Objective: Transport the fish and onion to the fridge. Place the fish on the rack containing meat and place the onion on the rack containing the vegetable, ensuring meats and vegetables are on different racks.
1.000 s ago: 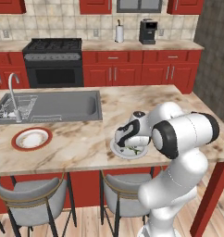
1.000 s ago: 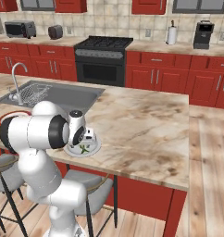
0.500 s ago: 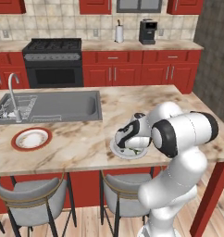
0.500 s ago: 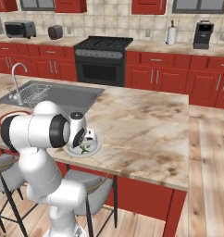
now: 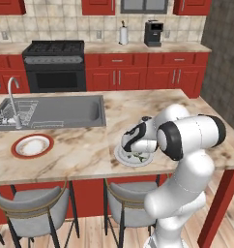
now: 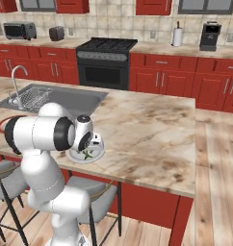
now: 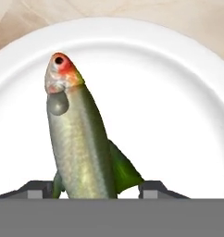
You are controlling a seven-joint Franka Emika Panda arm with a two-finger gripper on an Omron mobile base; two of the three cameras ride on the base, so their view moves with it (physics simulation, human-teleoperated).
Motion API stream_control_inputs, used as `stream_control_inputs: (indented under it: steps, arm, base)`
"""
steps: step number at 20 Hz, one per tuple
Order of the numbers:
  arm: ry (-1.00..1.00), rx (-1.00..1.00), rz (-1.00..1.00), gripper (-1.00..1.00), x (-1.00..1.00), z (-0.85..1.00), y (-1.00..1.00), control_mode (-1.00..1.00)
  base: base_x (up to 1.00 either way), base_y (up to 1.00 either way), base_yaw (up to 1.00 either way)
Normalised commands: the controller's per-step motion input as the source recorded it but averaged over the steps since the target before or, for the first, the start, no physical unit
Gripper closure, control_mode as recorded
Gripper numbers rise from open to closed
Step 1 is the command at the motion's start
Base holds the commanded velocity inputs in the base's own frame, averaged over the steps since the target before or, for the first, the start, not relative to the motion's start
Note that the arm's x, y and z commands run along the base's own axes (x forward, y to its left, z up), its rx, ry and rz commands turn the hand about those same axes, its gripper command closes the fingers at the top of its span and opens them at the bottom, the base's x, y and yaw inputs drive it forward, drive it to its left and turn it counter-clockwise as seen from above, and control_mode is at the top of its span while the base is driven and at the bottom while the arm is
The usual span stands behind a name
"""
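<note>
White plate (image 7: 188, 92) holds the fish (image 7: 79, 143), with the fingers (image 7: 153, 189) apart on either side of it.

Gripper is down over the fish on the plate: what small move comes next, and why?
Probably finish closing. In the hand view the fish lies on the white plate with its body between the two fingertips, which flank it but don't clearly pinch it yet.

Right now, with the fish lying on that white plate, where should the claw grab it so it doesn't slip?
Grab the fish across its thick middle, coming straight down from above. It lies flat on the white plate, long and slim, so its two sides are the narrow way across. The claw already straddles the body around the middle, one finger on each side, which looks like a fair spot.
</note>
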Motion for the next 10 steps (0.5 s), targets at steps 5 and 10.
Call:
stream_control_inputs:
  steps: [5, 10]
  arm:
    - [-0.03, 0.00, 0.04, 1.00, -0.11, -0.66, 0.36, -1.00]
    - [-0.10, -0.04, 0.00, 1.00, -0.50, -0.02, 0.51, -1.00]
  base:
    - [0.00, 0.00, 0.00]
    - [0.00, 0.00, 0.00]
